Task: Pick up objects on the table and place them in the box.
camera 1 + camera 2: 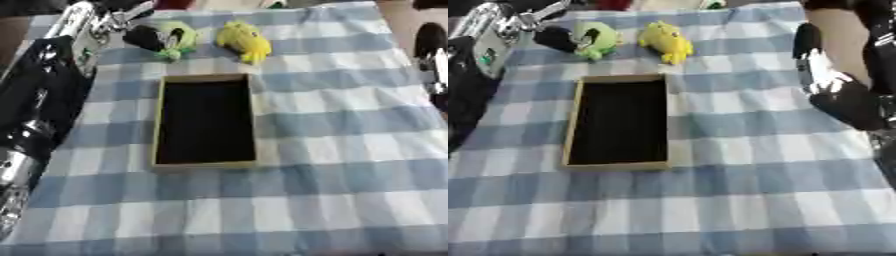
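Nothing legible anywhere here: no words, numbers or brand marks can be read on the box (203,164), the green toy (175,37), the yellow toy (242,41) or the checked cloth (332,130).
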### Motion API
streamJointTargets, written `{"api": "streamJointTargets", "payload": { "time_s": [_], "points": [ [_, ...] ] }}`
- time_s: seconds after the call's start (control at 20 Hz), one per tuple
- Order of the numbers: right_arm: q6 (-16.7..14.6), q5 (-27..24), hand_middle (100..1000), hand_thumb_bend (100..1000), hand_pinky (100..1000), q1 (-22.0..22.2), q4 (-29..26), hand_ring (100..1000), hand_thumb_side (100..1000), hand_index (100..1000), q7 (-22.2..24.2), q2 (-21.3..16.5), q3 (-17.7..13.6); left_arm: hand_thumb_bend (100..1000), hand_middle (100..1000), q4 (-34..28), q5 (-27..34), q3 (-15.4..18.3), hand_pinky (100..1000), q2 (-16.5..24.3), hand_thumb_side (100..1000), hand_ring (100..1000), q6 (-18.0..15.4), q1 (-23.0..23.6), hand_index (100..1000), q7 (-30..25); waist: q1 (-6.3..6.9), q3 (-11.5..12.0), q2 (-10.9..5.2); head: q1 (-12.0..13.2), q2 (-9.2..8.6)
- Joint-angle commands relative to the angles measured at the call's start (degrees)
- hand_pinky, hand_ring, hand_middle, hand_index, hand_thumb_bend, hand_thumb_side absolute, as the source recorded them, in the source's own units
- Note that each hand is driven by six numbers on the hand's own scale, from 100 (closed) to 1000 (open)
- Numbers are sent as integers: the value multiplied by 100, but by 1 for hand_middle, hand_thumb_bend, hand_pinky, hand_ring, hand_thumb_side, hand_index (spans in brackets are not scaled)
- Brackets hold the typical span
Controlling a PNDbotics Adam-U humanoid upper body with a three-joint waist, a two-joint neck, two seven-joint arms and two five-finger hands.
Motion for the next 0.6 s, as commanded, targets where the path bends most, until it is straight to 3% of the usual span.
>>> {"api": "streamJointTargets", "payload": {
  "time_s": [0.05, 0.4, 0.55, 0.6],
  "points": [
    [-19, -55, 756, 100, 795, -79, -84, 732, 755, 844, 27, -50, -25, 188, 840, 95, -186, 153, 862, 7, 574, 857, 125, -163, 932, 96, -21, -29, -104, 21, -69],
    [-27, -75, 755, 100, 795, -97, -84, 732, 756, 844, 43, -31, -11, 215, 847, 396, -561, 385, 856, -74, 563, 855, 479, -187, 930, 545, -20, -86, -78, 39, -117],
    [-27, -78, 755, 100, 795, -99, -84, 732, 757, 844, 45, -30, -12, 324, 849, 493, -749, 414, 848, -82, 579, 855, 592, -159, 926, 809, -22, -98, -55, 35, -137],
    [-27, -78, 755, 100, 795, -100, -84, 732, 757, 844, 43, -28, -13, 324, 849, 522, -815, 413, 848, -84, 579, 855, 603, -151, 926, 871, -24, -101, -47, 34, -143]
  ]
}}
